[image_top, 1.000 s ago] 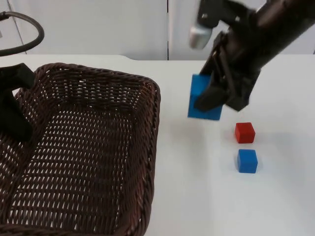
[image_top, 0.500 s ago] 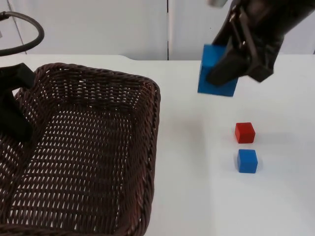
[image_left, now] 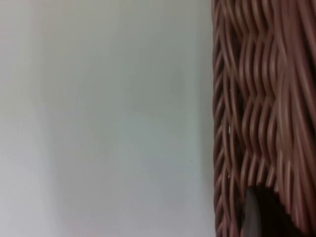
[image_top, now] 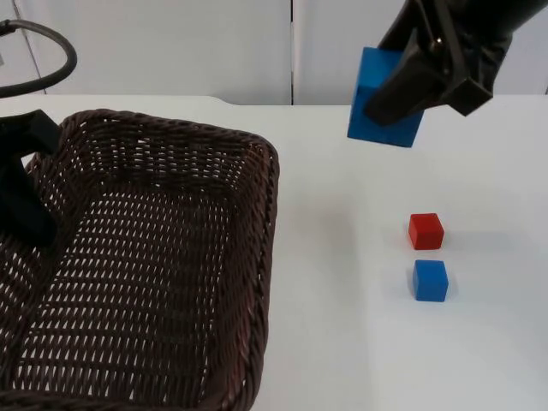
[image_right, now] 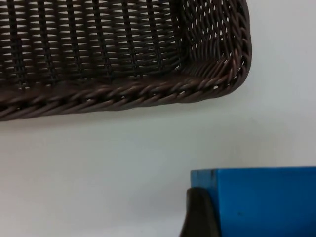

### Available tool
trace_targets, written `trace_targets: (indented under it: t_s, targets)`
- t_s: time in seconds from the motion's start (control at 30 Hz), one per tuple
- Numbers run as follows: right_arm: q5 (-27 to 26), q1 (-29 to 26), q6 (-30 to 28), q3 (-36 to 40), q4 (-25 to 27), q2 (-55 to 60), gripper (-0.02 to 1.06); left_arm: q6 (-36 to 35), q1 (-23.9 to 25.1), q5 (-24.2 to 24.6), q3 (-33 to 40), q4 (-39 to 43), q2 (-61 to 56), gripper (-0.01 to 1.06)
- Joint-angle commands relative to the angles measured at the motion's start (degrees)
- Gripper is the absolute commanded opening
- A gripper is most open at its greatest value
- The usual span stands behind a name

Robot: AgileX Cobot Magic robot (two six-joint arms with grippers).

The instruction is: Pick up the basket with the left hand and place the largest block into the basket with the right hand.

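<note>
My left gripper [image_top: 30,214] is shut on the left rim of a large dark brown wicker basket [image_top: 171,257], which takes up the table's left side. In the left wrist view the basket's woven wall [image_left: 256,98] stands right against a black fingertip [image_left: 261,215]. High over the table, to the right of the basket, my right gripper [image_top: 396,96] is shut on the large blue block [image_top: 383,133]. The right wrist view has the block [image_right: 261,197] beside a fingertip [image_right: 200,212], with the basket's rim [image_right: 123,94] beyond it.
A small red block [image_top: 425,230] and a small blue block [image_top: 430,280] lie close together on the white table [image_top: 342,325], right of the basket. The grey partition wall [image_top: 214,43] closes off the table's far edge.
The right gripper has risen with the large blue block and drifted a little right, away from the table. The basket, the left arm and the two small blocks have stayed put.
</note>
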Motion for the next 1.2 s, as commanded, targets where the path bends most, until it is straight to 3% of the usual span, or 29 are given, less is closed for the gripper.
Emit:
trace_targets:
  t_s: [0.0, 0.17, 0.33, 0.47, 0.8, 0.97, 1.17]
  targets:
    - [0.46, 0.33, 1.54, -0.23, 1.27, -0.76, 0.0, -0.09, 0.02, 0.14, -0.09, -1.74, -0.78, 0.0]
    - [0.24, 0.69, 1.65, -0.23, 6.37, -0.76, 0.0, -0.09, 0.02, -0.07, -0.09, -1.92, -0.78, 0.0]
    - [-1.54, 3.92, 1.65, -0.23, 6.39, -0.76, 0.0, -0.09, 0.02, -0.07, -0.09, -2.01, -0.78, 0.0]
    - [-6.91, 9.21, 1.65, -0.23, 6.17, -0.14, 0.0, -0.09, 0.02, -0.07, -0.09, -2.05, -0.78, 0.0]
    - [-15.73, 16.28, 2.28, -0.23, 7.8, 5.06, 0.0, -0.09, 0.02, -0.07, -0.09, -2.05, -0.78, 0.0]
    - [-17.91, 16.98, 3.2, -1.75, 14.47, 8.09, 0.0, -0.09, 0.02, 0.08, -0.09, -2.16, -0.78, 0.0]
    - [-17.67, 16.98, 7.39, -6.33, 14.73, 12.24, 0.0, -0.09, 0.02, 0.29, -0.09, -2.16, -0.78, 0.0]
